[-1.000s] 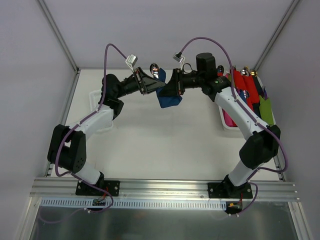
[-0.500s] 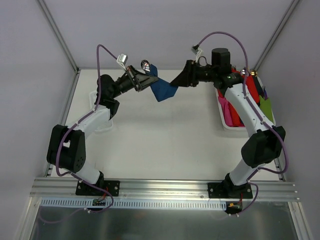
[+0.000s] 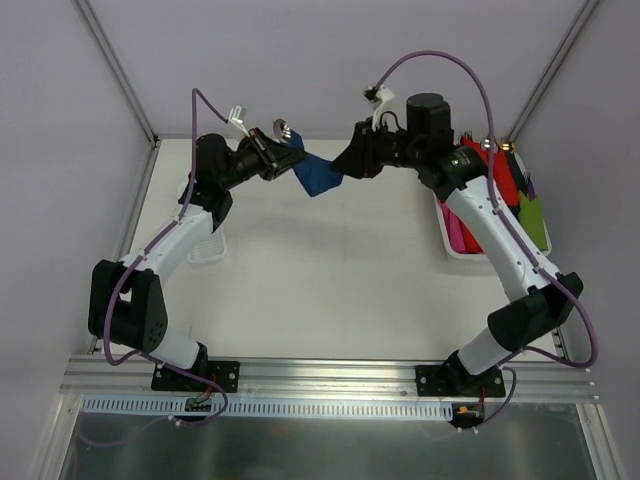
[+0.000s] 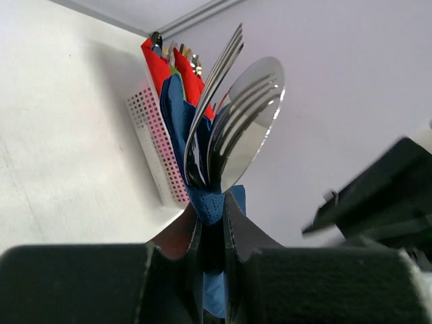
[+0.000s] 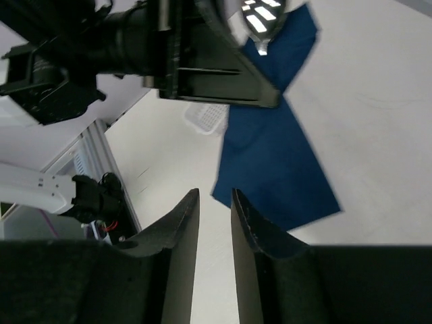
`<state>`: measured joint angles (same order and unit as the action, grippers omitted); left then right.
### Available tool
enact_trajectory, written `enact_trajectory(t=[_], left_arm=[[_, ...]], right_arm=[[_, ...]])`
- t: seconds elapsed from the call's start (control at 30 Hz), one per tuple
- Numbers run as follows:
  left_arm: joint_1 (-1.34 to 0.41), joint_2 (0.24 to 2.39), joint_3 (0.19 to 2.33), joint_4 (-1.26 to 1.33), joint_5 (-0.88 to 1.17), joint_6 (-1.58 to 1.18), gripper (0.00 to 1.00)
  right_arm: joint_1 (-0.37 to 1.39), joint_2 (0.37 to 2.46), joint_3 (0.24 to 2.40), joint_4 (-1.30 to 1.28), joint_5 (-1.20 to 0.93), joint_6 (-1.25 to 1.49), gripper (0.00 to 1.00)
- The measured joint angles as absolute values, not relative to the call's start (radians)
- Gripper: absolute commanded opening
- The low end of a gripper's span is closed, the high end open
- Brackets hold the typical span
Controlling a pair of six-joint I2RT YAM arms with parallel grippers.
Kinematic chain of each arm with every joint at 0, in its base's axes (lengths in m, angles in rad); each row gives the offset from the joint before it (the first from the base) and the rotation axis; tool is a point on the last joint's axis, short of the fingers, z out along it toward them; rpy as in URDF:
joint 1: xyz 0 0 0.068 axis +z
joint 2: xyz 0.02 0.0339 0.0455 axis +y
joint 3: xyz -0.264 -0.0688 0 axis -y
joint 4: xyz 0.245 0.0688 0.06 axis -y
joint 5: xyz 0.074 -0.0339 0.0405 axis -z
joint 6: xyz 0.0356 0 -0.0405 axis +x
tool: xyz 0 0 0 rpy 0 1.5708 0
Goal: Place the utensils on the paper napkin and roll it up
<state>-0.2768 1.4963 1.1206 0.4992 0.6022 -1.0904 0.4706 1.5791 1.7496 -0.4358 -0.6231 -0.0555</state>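
Left gripper: clamped on paper napkin and utensils, raised at twelve o'clock. Right gripper: narrowly parted, empty, at napkin's two o'clock. Rolling is judged unfinished; loose flap to be caught.

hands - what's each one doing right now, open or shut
left hand: closed on the paper napkin with the utensils in it
right hand: narrowly open, nothing visible between its fingers
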Motion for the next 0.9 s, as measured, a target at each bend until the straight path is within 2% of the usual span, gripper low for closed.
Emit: enact_trajectory(t=[0.13, 0.23, 0.3, 0.6, 0.9], left_arm=[[-0.296, 1.496, 1.139, 0.464, 0.596, -1.069, 0.00], [-0.317, 1.495, 1.147, 0.471, 0.600, -1.060, 0.00], [-0.327, 1.495, 1.147, 0.485, 0.606, -1.063, 0.00], [-0.333, 1.495, 1.146, 0.571, 0.637, -1.099, 0.00], [-0.333, 1.496, 1.146, 0.679, 0.670, -1.170, 0.00]], right_arm=[[0.560, 1.585, 1.752, -0.456, -0.612, -0.078, 0.42], [0.559, 1.605, 1.756, -0.464, -0.601, -0.078, 0.55], [0.554, 1.623, 1.758, -0.465, -0.593, -0.079, 0.61], [0.547, 1.658, 1.758, -0.466, -0.590, -0.074, 0.74], [0.522, 1.658, 1.756, -0.468, -0.627, -0.035, 0.78]])
